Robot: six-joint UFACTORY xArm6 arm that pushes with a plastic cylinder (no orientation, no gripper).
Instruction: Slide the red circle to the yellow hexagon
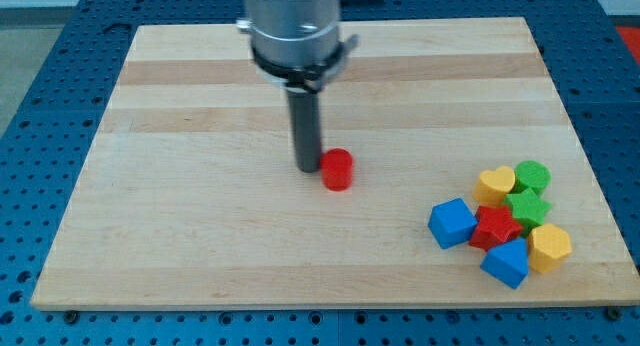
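The red circle [338,170] stands near the middle of the wooden board [200,216]. My tip [306,169] is on the board right against the red circle's left side. The yellow hexagon [549,247] lies at the view's lower right, at the right edge of a cluster of blocks, far to the right of the red circle and lower in the view.
The cluster at the lower right holds a blue cube [452,223], a red star [495,227], a blue block [506,263], a yellow heart [495,184], a green star [527,207] and a green round block [533,174].
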